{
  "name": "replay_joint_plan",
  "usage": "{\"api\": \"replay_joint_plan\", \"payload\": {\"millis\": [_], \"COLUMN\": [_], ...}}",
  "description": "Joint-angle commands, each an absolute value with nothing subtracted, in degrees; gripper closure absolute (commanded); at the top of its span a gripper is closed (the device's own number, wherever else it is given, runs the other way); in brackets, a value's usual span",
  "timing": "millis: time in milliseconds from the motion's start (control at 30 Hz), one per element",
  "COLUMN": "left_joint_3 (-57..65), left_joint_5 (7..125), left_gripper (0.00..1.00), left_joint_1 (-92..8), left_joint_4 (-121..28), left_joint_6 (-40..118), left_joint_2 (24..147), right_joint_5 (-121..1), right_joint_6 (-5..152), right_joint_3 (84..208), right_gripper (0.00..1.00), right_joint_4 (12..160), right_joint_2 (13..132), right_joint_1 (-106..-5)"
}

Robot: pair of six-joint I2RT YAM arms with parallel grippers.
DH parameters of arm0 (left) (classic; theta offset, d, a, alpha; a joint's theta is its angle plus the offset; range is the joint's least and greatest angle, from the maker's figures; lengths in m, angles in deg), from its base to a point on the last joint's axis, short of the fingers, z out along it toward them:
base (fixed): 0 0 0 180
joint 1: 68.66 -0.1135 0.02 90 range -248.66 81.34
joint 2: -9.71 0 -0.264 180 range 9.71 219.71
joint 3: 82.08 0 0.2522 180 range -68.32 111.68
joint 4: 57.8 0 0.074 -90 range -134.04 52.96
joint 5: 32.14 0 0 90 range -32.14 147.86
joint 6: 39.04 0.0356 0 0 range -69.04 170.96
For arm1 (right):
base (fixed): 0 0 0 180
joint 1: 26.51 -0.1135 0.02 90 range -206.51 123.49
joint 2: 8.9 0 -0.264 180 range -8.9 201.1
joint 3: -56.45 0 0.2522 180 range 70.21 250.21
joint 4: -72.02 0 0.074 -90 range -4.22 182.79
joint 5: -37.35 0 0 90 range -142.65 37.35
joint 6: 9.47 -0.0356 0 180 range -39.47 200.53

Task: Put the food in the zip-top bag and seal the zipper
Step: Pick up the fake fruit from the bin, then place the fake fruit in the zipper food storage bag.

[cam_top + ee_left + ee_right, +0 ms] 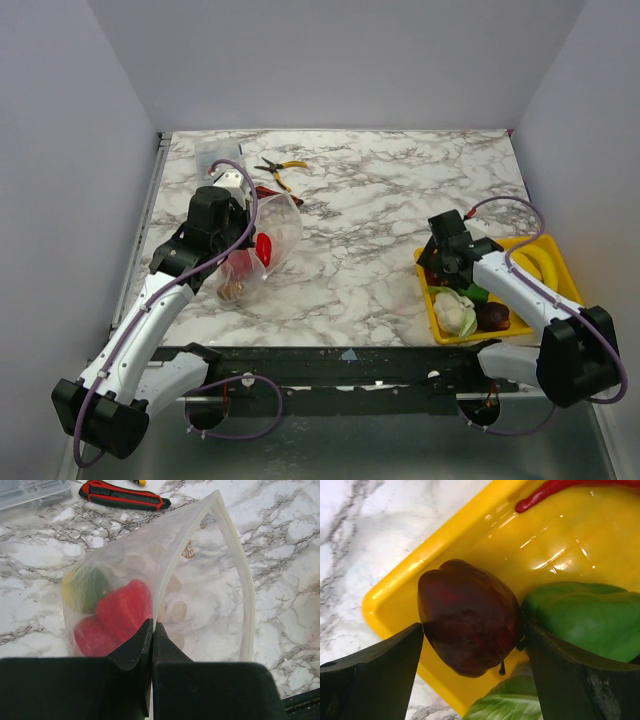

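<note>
My left gripper (240,228) (152,626) is shut on the near mouth edge of the zip-top bag (268,235) (200,580) and holds it open. The zipper (235,555) runs round the mouth. Inside the bag lie two red pieces (125,607) and a green-yellow one (90,587). My right gripper (438,268) (475,627) is open, low in the yellow tray (555,250) (470,535). Its fingers closely flank a maroon apple (470,615). Beside it lie a green piece (585,615), a red chili (545,490) and the pale leafy piece (455,312) (505,705).
Yellow-handled pliers (278,168) and a clear compartment box (215,152) (30,490) lie at the back left. A red-and-black utility knife (125,497) lies just beyond the bag. Another maroon piece (492,316) sits at the tray's near edge.
</note>
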State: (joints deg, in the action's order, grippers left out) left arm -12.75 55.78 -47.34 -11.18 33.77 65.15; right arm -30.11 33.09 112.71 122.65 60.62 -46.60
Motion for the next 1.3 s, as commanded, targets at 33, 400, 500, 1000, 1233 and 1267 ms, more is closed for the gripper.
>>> {"api": "replay_joint_plan", "payload": {"millis": [33, 400, 500, 1000, 1233, 1267], "left_joint_3": [-12.59, -12.51, -12.42, -12.41, -12.42, -12.42], "left_joint_5": [56.72, 56.89, 56.96, 56.90, 56.49, 56.46], "left_gripper": [1.00, 1.00, 1.00, 1.00, 1.00, 1.00], "left_joint_1": [-47.68, -47.66, -47.66, -47.75, -47.74, -47.74], "left_joint_4": [-11.36, -11.36, -11.36, -11.27, -11.34, -11.33], "left_joint_6": [33.56, 33.56, 33.56, 33.56, 33.56, 33.56], "left_joint_2": [64.44, 64.99, 65.26, 64.78, 64.53, 64.48], "right_joint_5": [-29.34, -26.19, -26.07, -57.42, -60.41, -60.88], "right_joint_6": [31.41, 33.31, 35.20, 40.13, 39.74, 39.65], "right_joint_3": [111.11, 112.37, 113.93, 117.74, 128.22, 129.27], "right_gripper": [0.14, 0.45, 0.60, 0.77, 0.77, 0.77], "right_joint_4": [121.41, 121.67, 121.67, 103.17, 88.55, 86.77], "right_joint_2": [63.59, 58.03, 55.08, 51.63, 62.25, 63.42], "right_joint_1": [-45.89, -45.84, -45.93, -48.29, -67.14, -68.53]}}
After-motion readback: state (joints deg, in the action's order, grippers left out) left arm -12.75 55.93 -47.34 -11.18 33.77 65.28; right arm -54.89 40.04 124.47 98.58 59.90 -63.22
